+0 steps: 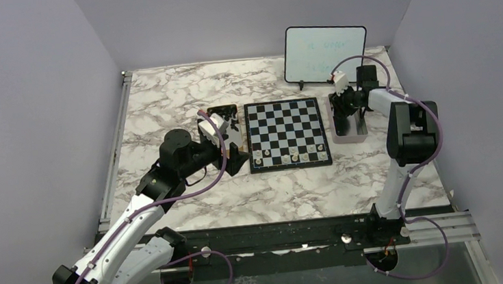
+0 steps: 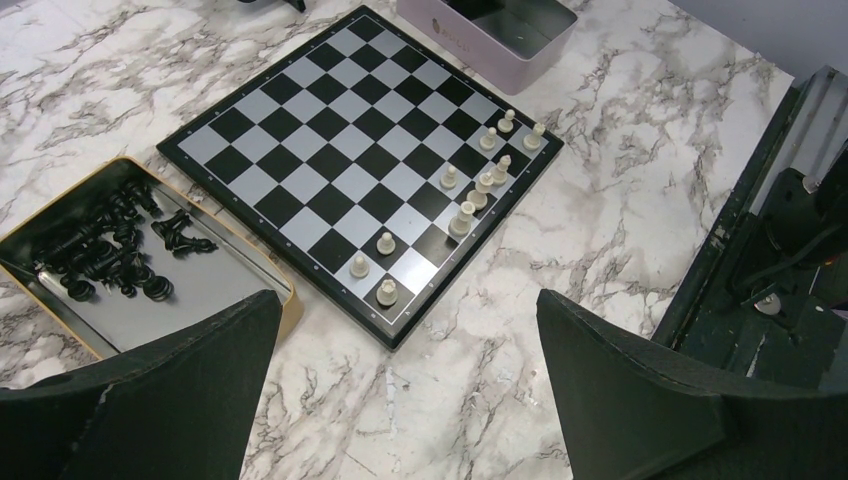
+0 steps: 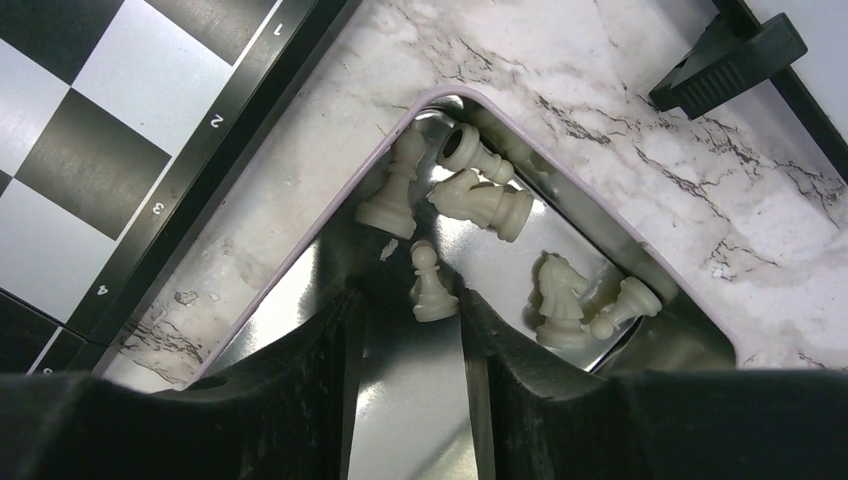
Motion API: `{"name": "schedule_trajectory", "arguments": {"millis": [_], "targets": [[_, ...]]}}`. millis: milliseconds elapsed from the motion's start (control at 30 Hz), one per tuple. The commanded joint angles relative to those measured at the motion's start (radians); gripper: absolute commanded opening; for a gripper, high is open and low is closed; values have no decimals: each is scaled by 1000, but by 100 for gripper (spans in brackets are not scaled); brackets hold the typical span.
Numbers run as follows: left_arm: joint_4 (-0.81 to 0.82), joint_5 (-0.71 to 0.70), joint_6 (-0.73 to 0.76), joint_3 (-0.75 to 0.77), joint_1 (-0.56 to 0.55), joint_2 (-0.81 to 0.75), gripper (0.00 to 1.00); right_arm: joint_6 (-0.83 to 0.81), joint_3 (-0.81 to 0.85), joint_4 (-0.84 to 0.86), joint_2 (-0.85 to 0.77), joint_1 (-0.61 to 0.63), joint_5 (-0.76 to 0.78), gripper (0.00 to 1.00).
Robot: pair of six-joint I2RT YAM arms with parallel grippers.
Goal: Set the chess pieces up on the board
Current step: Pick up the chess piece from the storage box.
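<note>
Down in the pink tin (image 3: 310,240), lower middle of the right wrist view: right gripper (image 3: 410,300), fingers apart on either side of one pawn lying on its side, not clamped on it. Probably lined up that way so that a squeeze catches the pawn by its sides. Behind it, toward the tin's upper corner, more white pieces (image 3: 485,200), loose and mostly toppled.

Centre of the top view: board (image 1: 285,122), flat between two tins, presumably to keep each colour's supply on its own side. Along the bottom edge only, standing pieces (image 2: 470,200), all white, in a partial double row. Rest of the squares bare, so well under half done by the look of it.

Off the board's lower-left corner: left gripper (image 1: 231,156), spread wide, holding nothing, hovering by the gold tin (image 2: 190,295) of black pieces (image 2: 110,250). Likely parked there within reach of the black supply.
</note>
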Motion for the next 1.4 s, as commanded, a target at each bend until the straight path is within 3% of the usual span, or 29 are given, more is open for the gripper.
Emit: {"name": "schedule_trajectory", "arguments": {"millis": [0,467,700,933,1133,1367], "targets": [[23,29,13,-9,1,-11,99,-22,21,-6,45,-3,-6,43],[2,-39,8,-4,0,-1,99,-16,47,-57,49,-3,44,27],[-9,-202,-48,-6,0,11,99,46,19,-5,-15,-4,29,22],[-19,-215,-47,-16,0,4,96,110,66,-150,-46,-3,111,22],[-56,-205,-54,5,0,78,90,180,-8,-121,-196,-2,109,22],[-91,-171,-121,54,0,161,84,291,-102,-33,-408,-2,-37,22]]}}
